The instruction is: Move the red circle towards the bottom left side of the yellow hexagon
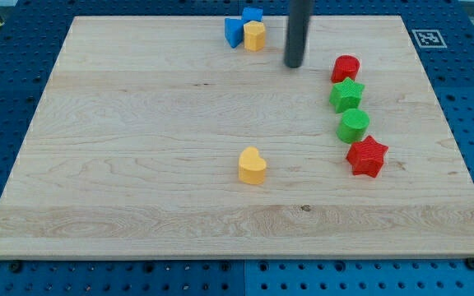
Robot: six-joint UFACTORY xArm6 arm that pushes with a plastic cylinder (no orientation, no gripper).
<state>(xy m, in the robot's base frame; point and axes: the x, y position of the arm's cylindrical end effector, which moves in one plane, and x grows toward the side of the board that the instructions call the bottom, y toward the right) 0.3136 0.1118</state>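
The red circle [346,68] sits near the board's right side, at the top of a column of blocks. The yellow hexagon [255,36] stands at the view's top centre, touching two blue blocks. My tip [293,65] is the lower end of the dark rod; it rests on the board between the yellow hexagon and the red circle, left of the circle and apart from it, right of and a little below the hexagon.
A blue block [234,32] and another blue block [253,15] flank the hexagon. Below the red circle lie a green star [346,95], a green circle [354,126] and a red star [367,156]. A yellow heart [252,166] lies mid-board.
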